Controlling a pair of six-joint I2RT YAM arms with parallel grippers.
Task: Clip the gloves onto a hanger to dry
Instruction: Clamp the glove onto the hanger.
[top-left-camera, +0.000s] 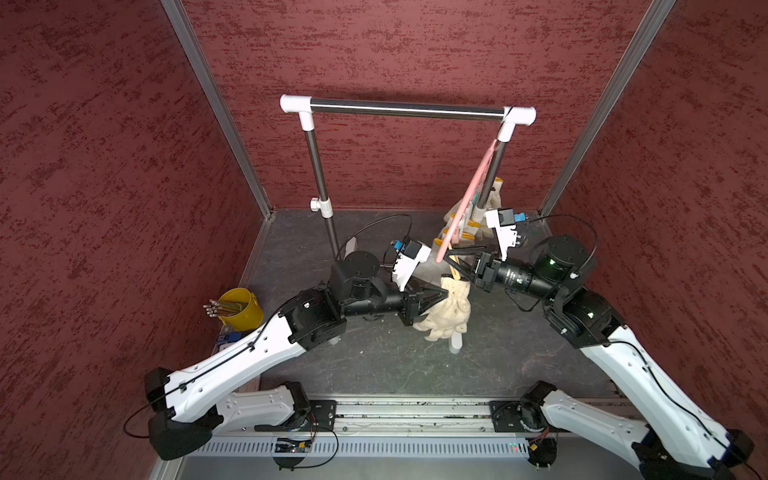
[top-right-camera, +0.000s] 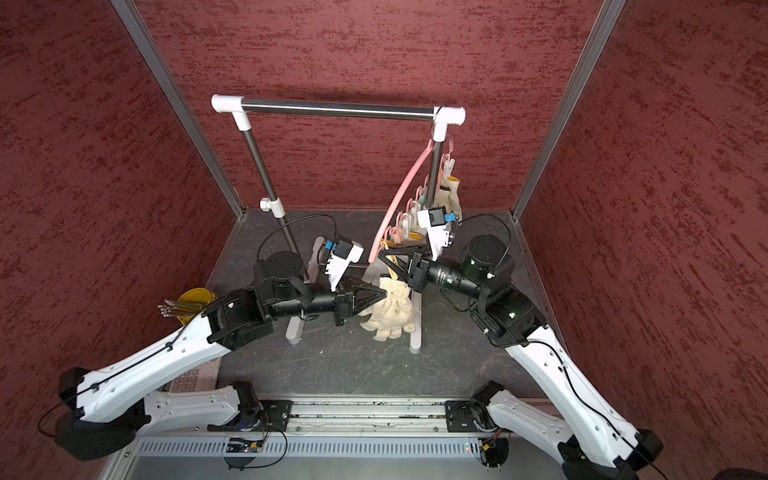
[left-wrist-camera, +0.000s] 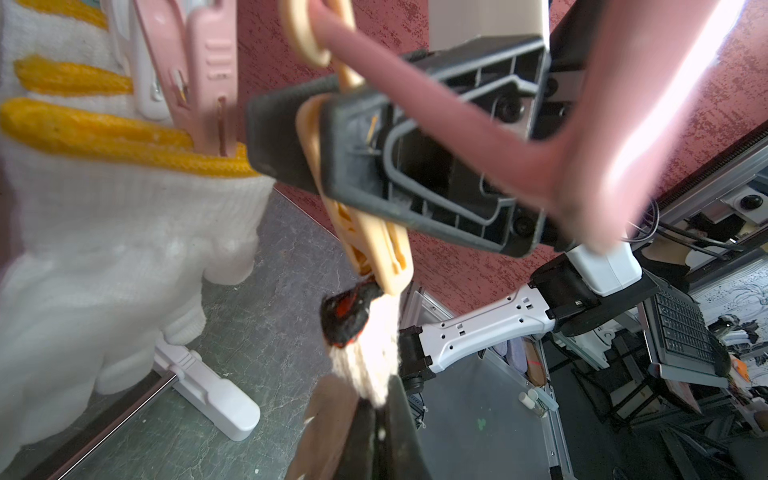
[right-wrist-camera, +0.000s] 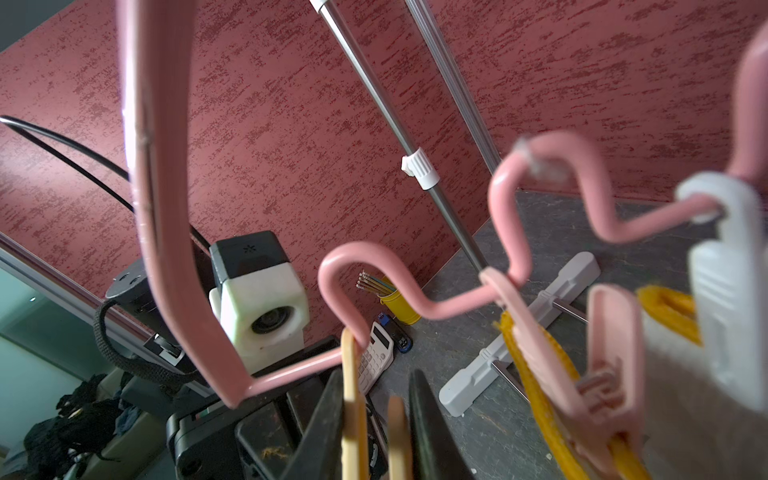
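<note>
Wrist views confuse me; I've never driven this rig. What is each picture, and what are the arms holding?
Two robot arms work over a dark table. The two wide pictures look down from overhead; the close ones come from a camera on each wrist. The left claw is shut on a beige glove. The right claw squeezes a tan clip on the pink hanger, which hangs from the steel rack. Other gloves are already clipped. A yellow cup stands on the table.
</note>
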